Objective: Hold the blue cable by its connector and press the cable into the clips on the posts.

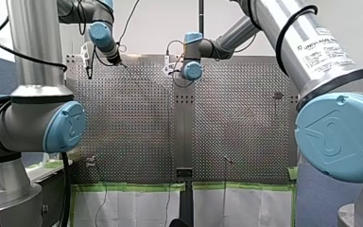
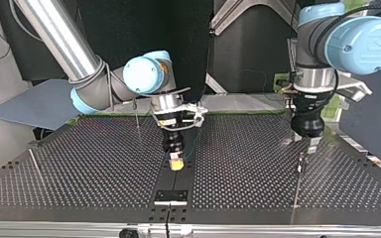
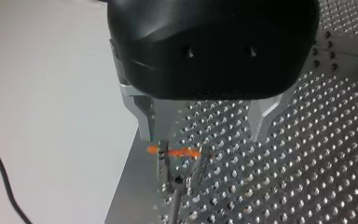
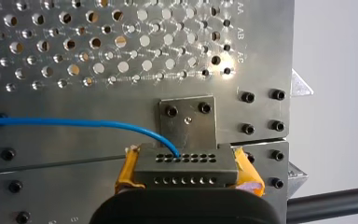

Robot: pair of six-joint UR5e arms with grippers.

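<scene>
Spreading across the whole scene was a perforated metal tabletop (image 2: 79, 168), with two robot arms reaching over it. The right arm (image 2: 59, 34) came in at the top view's left and ended near the middle seam. The left arm (image 2: 317, 34) hung upright at that view's right, close to a thin post (image 2: 297, 183).

The right arm's jaws, with yellow pads (image 4: 249, 175), were closed on a dark connector (image 4: 186, 169), a small block with rows of holes. It sat just above a small bolted plate (image 4: 186, 122). From the connector a blue cable (image 4: 51, 122) curved away and ran low over the tabletop, out of the right wrist view.

The left arm's jaws stood wide apart and held nothing. They hovered over a post's top (image 3: 175, 152), which was marked with orange.

I judged the work to be at its start: connector gripped, cable in no clip that I could see. The next move seemed to call for carrying the cable over a clip and pressing it down squarely.
</scene>
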